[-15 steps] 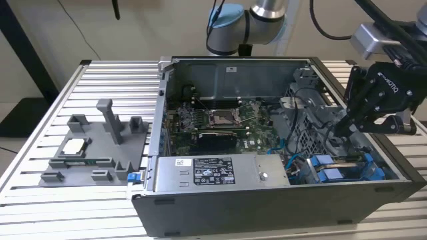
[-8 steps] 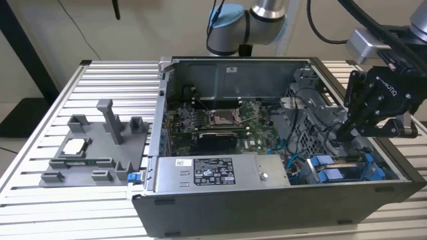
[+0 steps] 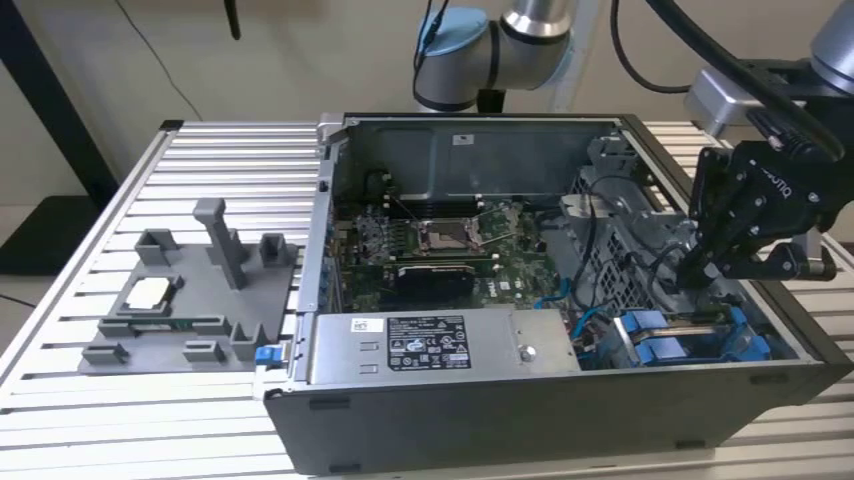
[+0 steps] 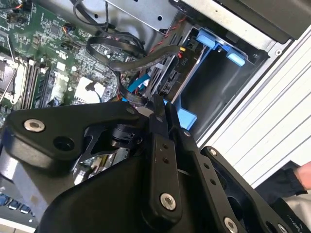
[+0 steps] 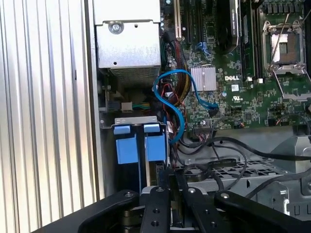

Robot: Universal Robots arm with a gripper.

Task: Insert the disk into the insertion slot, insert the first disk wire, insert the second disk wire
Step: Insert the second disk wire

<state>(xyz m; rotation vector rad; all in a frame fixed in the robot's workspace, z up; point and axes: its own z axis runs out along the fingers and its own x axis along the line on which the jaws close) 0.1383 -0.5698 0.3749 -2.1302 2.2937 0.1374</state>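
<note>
gripper [image 4: 156, 104] pinched shut on a black wire connector [image 4: 146, 99], just before the disk [image 4: 167, 77]. disk seated in the blue carrier bay [image 3: 694, 345] beside the power-supply box [image 3: 441, 345], long axis running deeper into the bay. motherboard [image 3: 434, 245] beyond.

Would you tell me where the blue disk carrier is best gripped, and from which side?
Probably by its blue end tab, approached through the case's open side. The tab faces that opening, while the rest sits sunk in the metal bay.
</note>
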